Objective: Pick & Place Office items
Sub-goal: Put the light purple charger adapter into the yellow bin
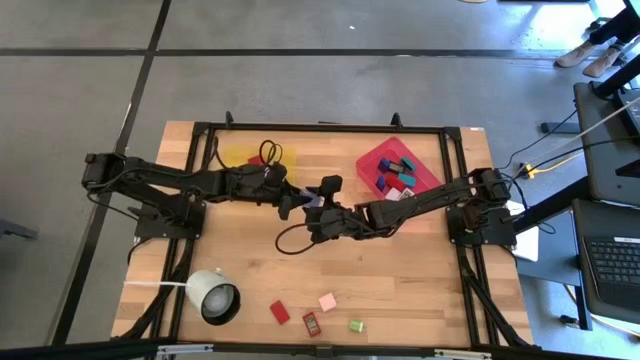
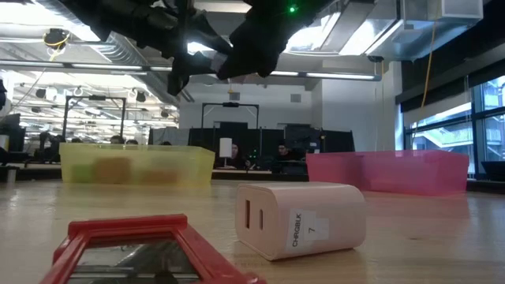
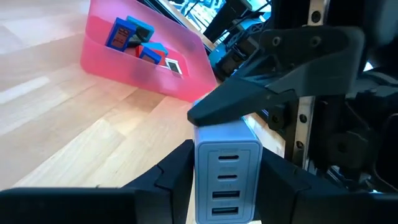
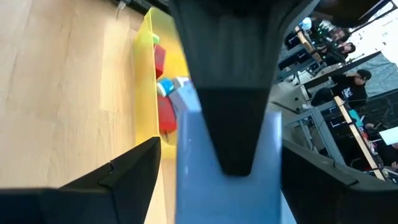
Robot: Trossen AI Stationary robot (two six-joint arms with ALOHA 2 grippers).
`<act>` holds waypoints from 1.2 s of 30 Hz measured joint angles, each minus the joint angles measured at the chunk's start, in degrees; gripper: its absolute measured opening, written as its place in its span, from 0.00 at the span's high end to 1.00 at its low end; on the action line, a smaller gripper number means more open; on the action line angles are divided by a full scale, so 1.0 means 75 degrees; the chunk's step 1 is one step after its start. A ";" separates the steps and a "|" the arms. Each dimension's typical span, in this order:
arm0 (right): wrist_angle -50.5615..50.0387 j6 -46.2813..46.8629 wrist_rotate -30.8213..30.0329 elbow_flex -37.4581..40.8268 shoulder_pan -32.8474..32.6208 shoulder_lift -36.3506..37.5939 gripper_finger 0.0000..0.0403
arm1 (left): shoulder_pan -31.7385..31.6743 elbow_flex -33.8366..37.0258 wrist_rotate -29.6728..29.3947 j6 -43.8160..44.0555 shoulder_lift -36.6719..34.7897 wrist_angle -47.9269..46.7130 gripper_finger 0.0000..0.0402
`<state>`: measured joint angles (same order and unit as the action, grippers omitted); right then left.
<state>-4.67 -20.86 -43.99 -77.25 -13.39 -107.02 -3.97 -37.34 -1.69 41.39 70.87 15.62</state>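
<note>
We see both arms stretched toward the middle of the table (image 1: 400, 270), where the two grippers meet above the wood. The left gripper (image 3: 227, 180) comes in from the left side, and its two dark fingers (image 3: 171, 171) pinch a pale lilac-grey charger block (image 3: 227, 177) between them; the block shows four slots on its face. The right gripper (image 1: 322, 205) reaches in from the right with a bent elbow. Its fingers (image 4: 127, 171) stand spread on both sides of the same block, not pressed on it.

The red tray (image 1: 425, 172) holds several blue and teal blocks, and the yellow tray (image 1: 240, 157) holds a red one. Near the front edge lie a red block (image 1: 280, 312), a pink block (image 1: 327, 301) and a green block (image 1: 356, 325), beside a white round lamp-like object (image 1: 213, 296).
</note>
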 joint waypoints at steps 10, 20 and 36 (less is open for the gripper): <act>-0.2295 0.1160 -0.0075 0.0000 -0.0052 0.1013 0.25 | -0.0236 0.0000 -0.0027 -0.0086 -0.0003 -0.0011 0.67; -0.6414 0.6524 0.1731 -0.0001 -0.0387 0.2696 0.25 | -0.0766 0.0000 -0.0045 -0.0474 -0.0007 -0.0190 0.67; -0.7020 0.9411 0.2411 0.0006 -0.2950 0.2300 0.25 | -0.1710 0.0000 -0.2630 -0.1300 -0.0009 -0.3028 0.67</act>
<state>-57.32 49.72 -25.91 -77.21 -35.51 -89.77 -16.79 -37.34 -21.41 31.63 70.81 -7.09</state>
